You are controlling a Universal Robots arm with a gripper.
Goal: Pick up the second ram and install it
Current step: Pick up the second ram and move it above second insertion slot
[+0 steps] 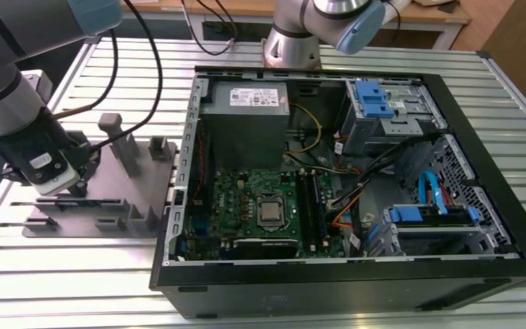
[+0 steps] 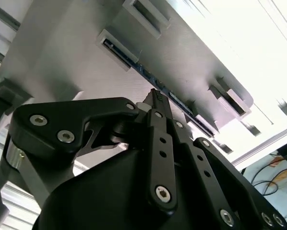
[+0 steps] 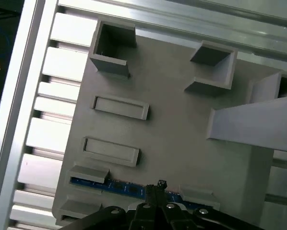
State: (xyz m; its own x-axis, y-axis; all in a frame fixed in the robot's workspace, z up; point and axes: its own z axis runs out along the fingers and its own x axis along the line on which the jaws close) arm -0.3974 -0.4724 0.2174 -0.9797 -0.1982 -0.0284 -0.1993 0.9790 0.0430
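One thin blue ram stick [image 3: 122, 187], partly hidden, stands in one grey moulded tray [image 3: 172, 120]; one black gripper [image 3: 159, 185] pinches it, jaws nearly together.

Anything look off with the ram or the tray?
Nothing stands out. The second ram stands straight on edge in the end slots of the grey tray, with no visible damage. The pincer is at its exposed edge, roughly mid-length.

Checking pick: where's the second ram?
The thin blue ram stick sits in the grey moulded tray, at the exterior view's left, just below the black claw.
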